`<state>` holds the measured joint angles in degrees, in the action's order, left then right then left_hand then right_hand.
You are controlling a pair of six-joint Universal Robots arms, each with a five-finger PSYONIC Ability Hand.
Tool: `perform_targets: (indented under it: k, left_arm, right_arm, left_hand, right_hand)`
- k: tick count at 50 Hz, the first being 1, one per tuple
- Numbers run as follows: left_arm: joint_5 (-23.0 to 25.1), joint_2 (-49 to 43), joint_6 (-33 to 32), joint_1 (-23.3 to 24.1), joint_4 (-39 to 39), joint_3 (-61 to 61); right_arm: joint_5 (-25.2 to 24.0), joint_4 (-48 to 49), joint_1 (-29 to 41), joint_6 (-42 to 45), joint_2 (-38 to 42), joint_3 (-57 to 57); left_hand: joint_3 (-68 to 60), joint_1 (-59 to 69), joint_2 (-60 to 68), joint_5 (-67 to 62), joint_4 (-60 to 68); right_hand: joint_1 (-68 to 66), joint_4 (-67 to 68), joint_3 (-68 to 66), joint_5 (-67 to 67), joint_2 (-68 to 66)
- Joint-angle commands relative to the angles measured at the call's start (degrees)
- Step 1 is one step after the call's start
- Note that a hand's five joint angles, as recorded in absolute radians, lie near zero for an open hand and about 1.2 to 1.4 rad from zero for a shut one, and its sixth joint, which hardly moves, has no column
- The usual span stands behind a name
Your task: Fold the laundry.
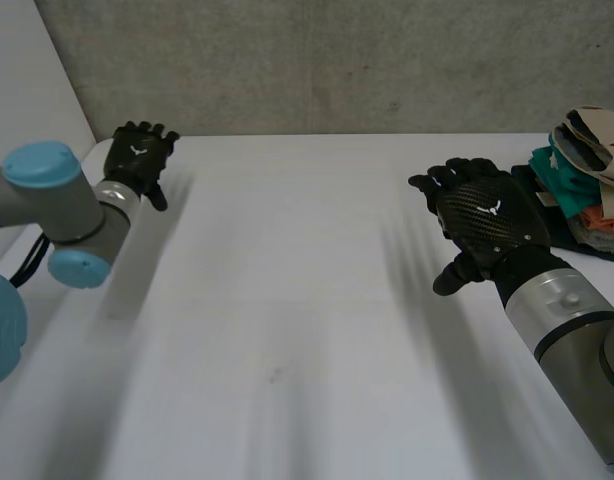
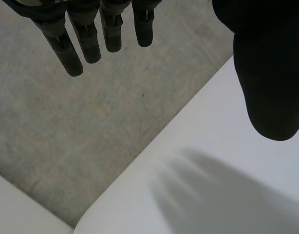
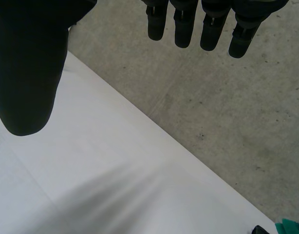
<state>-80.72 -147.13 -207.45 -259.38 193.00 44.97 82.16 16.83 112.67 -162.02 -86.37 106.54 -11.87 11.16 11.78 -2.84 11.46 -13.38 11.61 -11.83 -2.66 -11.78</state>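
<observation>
The left hand [image 1: 139, 160] and right hand [image 1: 484, 222] hung over the table [image 1: 287, 330], fingers straight and empty, so the right should, I judged, lift only the top layer from the clothes pile [image 1: 579, 180] just beside it at the table's edge.

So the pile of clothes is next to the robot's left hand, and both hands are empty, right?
Not quite. The pile of clothes sits beside the right hand, not the left hand; the head view shows it. Both hands are indeed empty.
</observation>
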Motion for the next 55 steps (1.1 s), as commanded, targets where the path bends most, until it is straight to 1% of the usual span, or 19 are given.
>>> perform_targets:
  k: [1,6,9,12,15,16,19,20,22,23,24,25,31,35,39,43,48,52,55]
  left_arm:
    - [-4.87,-2.37,-2.16,-3.14,-13.34,-9.72]
    - [-8.48,-0.72,-7.87,-6.48,-22.20,-9.83]
    - [-8.66,3.49,-7.89,-8.24,-26.25,-4.14]
    - [-7.26,8.25,-6.39,-10.09,-27.06,2.99]
    - [-0.42,15.62,-4.02,-13.07,-22.33,13.88]
    - [4.04,19.30,-3.58,-14.56,-18.66,20.01]
    - [11.71,24.24,-3.84,-17.29,-11.53,28.83]
    - [15.99,27.13,-3.93,-19.13,-6.54,33.90]
    - [19.19,29.26,-4.01,-20.81,-1.95,38.15]
    - [19.81,30.05,-4.02,-21.51,-0.01,39.91]
    - [19.82,31.36,-3.93,-22.74,3.14,42.54]
    - [19.47,31.99,-3.75,-23.27,3.96,43.70]
    - [18.76,34.54,-4.72,-25.38,4.14,49.15]
    - [16.92,34.63,-8.83,-26.70,3.79,50.21]
    - [14.55,35.59,-13.50,-27.85,1.25,51.88]
    - [14.11,37.27,-17.81,-26.97,-4.29,54.17]
    - [12.53,37.62,-18.25,-25.83,-4.03,53.29]
    - [9.28,38.23,-16.68,-23.55,-1.75,50.66]
    - [6.29,40.69,-11.94,-19.42,-0.34,48.99]
  right_arm:
    - [-0.07,0.13,0.18,0.38,0.15,0.24]
    - [0.02,0.30,0.36,1.17,0.06,0.51]
    - [0.02,0.30,0.36,1.88,0.15,0.60]
    - [-0.25,0.30,0.36,2.23,0.15,0.68]
    - [-0.25,0.39,0.45,2.49,0.15,0.86]
    - [-0.25,0.39,0.62,2.58,0.32,0.77]
    - [-0.16,0.39,1.15,2.85,0.59,0.77]
    - [0.01,0.39,1.41,2.93,0.50,0.86]
    - [0.02,0.31,1.59,3.02,0.59,0.86]
    - [0.02,0.30,1.68,3.11,0.50,0.86]
    - [0.02,0.22,1.68,3.11,0.41,0.86]
    - [0.02,0.22,1.68,3.11,0.33,0.86]
    - [-0.07,0.13,1.77,3.11,0.06,0.86]
    - [-0.07,-0.05,1.94,3.11,-0.29,1.12]
    - [-0.34,-0.05,1.59,3.11,-1.26,1.56]
    - [-0.68,-0.13,1.15,3.55,-1.35,1.30]
    - [-1.21,-0.84,1.06,3.99,-1.26,1.04]
    - [-1.30,-1.63,0.19,3.81,-1.61,-0.10]
    - [-0.86,-1.81,-1.13,3.81,-2.31,-1.69]
  left_hand:
    - [1.87,-1.16,-1.78,2.84,-1.46]
    - [1.87,-1.16,-1.78,2.84,-1.46]
    - [1.87,-1.16,-1.78,2.84,-1.46]
    - [1.87,-1.16,-1.78,2.84,-1.46]
    - [1.87,-1.16,-1.78,2.84,-1.46]
    - [1.87,-1.16,-1.78,2.84,-1.46]
    - [1.87,-1.16,-1.78,2.84,-1.46]
    - [1.87,-1.16,-1.78,2.84,-1.46]
    - [1.87,-1.16,-1.78,2.84,-1.46]
    - [1.87,-1.16,-1.78,2.84,-1.46]
    - [1.87,-1.16,-1.78,2.84,-1.46]
    - [1.87,-1.16,-1.78,2.84,-1.46]
    - [1.87,-1.16,-1.78,2.84,-1.46]
    - [1.87,-1.16,-1.78,2.84,-1.46]
    - [1.87,-1.16,-1.78,2.84,-1.46]
    - [1.87,-1.16,-1.78,2.84,-1.46]
    - [1.87,-1.16,-1.78,2.84,-1.46]
    - [1.87,-1.16,-1.78,2.84,-1.46]
    - [1.87,-1.16,-1.78,2.84,-1.46]
  right_hand:
    - [3.38,-1.61,1.83,2.66,1.78]
    - [3.38,-1.61,1.83,2.66,1.78]
    - [3.38,-1.61,1.83,2.66,1.78]
    - [3.38,-1.61,1.83,2.66,1.78]
    - [3.38,-1.61,1.83,2.66,1.78]
    - [3.38,-1.61,1.83,2.66,1.78]
    - [3.38,-1.61,1.83,2.66,1.78]
    - [3.38,-1.61,1.83,2.66,1.78]
    - [3.38,-1.61,1.83,2.66,1.78]
    - [3.38,-1.61,1.83,2.66,1.78]
    - [3.38,-1.61,1.83,2.66,1.78]
    - [3.38,-1.61,1.83,2.66,1.78]
    - [3.38,-1.61,1.83,2.66,1.78]
    - [3.38,-1.61,1.83,2.66,1.78]
    - [3.38,-1.61,1.83,2.66,1.78]
    - [3.38,-1.61,1.83,2.66,1.78]
    - [3.38,-1.61,1.83,2.66,1.78]
    - [3.38,-1.61,1.83,2.66,1.78]
    - [3.38,-1.61,1.83,2.66,1.78]
